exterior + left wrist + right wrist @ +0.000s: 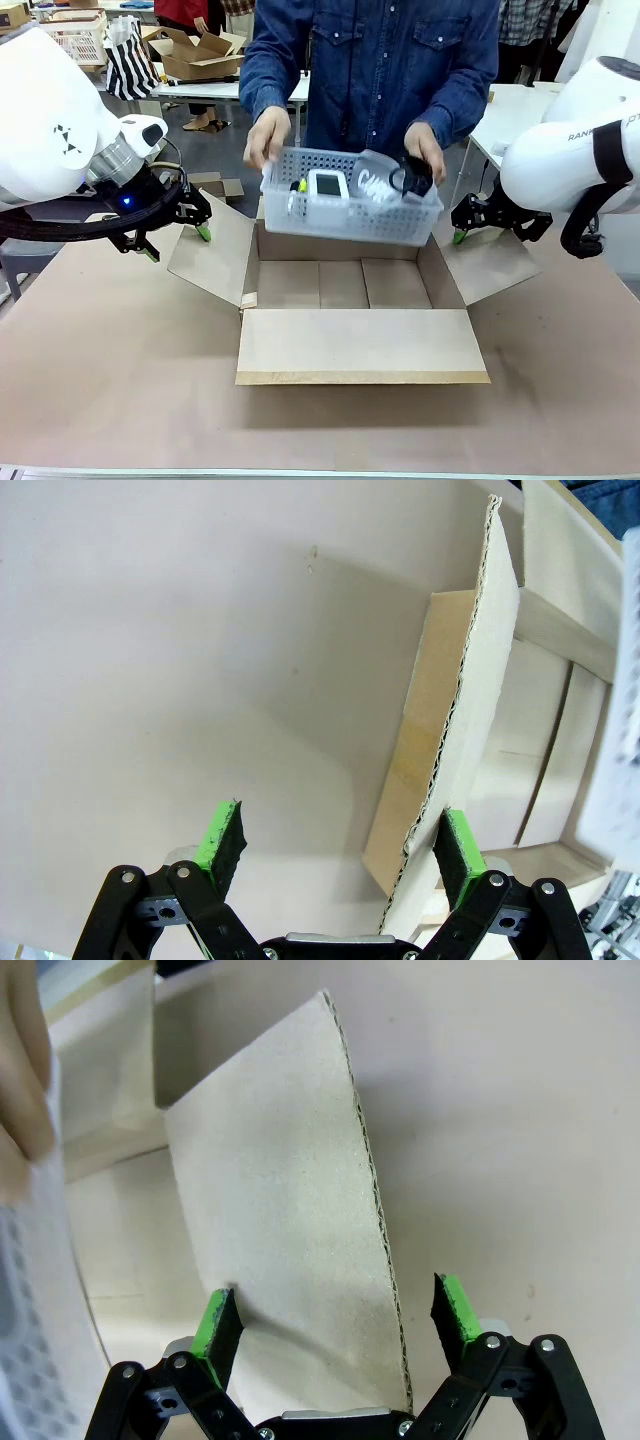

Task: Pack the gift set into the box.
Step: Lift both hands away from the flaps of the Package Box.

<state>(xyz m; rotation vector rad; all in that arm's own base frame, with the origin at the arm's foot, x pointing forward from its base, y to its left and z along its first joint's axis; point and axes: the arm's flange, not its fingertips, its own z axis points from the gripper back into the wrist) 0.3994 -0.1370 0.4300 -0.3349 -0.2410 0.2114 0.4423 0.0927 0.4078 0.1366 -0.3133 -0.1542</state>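
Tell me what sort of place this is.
Likely a robotics lab for packing trials: white robot arms flank a large brown cardboard carton on the table, and another open tan cardboard box sits behind.

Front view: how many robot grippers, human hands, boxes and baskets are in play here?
Grippers: 2 (left gripper, right gripper)
Hands: 2 (one hand, other hand)
Brown box: 1
Grey basket: 1
Total: 6

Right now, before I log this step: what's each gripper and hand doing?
Left gripper: open, straddling left flap.
Right gripper: open, straddling right flap.
Person's hands: holding the gift set.
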